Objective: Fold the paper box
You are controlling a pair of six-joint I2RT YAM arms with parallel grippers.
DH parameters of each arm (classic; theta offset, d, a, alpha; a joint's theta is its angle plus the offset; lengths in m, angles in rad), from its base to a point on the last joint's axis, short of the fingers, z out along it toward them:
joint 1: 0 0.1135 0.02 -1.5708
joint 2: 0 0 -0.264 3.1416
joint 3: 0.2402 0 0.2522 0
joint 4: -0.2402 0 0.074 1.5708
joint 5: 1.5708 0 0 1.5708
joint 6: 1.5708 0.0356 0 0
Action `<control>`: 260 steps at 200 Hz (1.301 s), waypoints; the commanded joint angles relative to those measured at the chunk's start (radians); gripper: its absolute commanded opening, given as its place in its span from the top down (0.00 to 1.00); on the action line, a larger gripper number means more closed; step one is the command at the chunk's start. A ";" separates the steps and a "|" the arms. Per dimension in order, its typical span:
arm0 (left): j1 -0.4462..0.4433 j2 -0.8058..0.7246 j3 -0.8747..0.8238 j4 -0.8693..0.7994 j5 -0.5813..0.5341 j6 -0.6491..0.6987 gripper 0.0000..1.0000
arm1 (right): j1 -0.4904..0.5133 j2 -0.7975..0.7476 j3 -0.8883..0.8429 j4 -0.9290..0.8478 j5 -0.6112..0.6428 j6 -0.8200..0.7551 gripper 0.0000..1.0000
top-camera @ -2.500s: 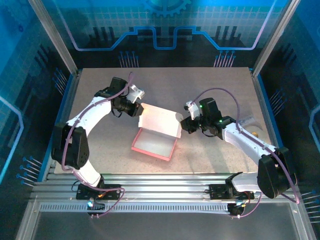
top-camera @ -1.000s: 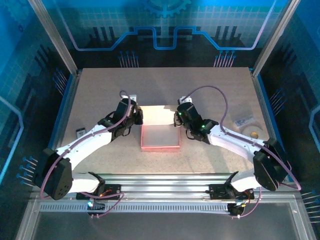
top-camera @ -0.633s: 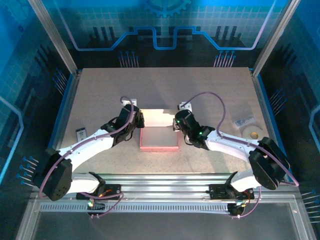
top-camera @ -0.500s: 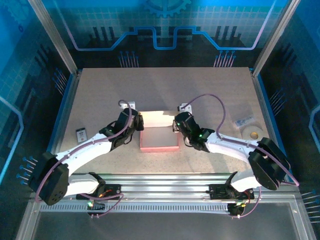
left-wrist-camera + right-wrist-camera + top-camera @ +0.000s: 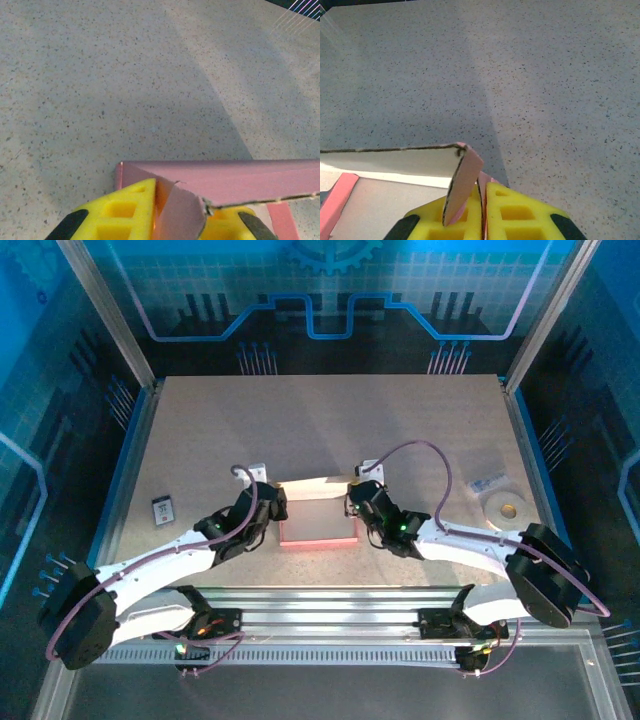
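The paper box [image 5: 318, 522] is pink with a pale inside and lies open near the front middle of the table, its lid [image 5: 315, 488] raised at the back. My left gripper [image 5: 275, 505] is at the box's back-left corner. In the left wrist view its yellow fingers [image 5: 120, 215] are shut on a pink side flap [image 5: 182, 215] under the lid panel [image 5: 240, 175]. My right gripper [image 5: 355, 505] is at the back-right corner. Its yellow fingers [image 5: 520, 215] pinch the thin pink side wall [image 5: 481, 192], beside a loose flap [image 5: 465, 185] and the lid's whitish face [image 5: 395, 157].
A white tape roll [image 5: 501, 508] and a small clear bag [image 5: 488, 483] lie behind the right arm. A small dark card [image 5: 163, 511] lies at the left. The metal rails [image 5: 320, 600] of the table's front edge run just below the box.
Both grippers are still holding the box's back corners. The lid looks narrower from above, standing more upright. The tape roll has come out from under the right arm.
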 commanded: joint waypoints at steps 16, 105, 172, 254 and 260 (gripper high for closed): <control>-0.066 -0.016 -0.053 -0.031 -0.049 -0.073 0.83 | 0.051 -0.034 -0.043 -0.001 0.016 0.054 0.89; -0.124 -0.106 -0.127 -0.114 -0.086 -0.131 0.83 | 0.107 -0.092 -0.130 -0.023 0.032 0.104 0.88; -0.134 -0.135 -0.138 -0.178 -0.072 -0.178 0.82 | 0.128 -0.108 -0.167 -0.049 0.037 0.143 0.88; -0.136 -0.124 -0.104 -0.284 -0.034 -0.231 0.73 | 0.126 -0.140 -0.192 -0.076 -0.024 0.168 0.84; -0.135 -0.127 -0.099 -0.289 -0.028 -0.227 0.71 | 0.126 -0.144 -0.193 -0.080 -0.030 0.165 0.84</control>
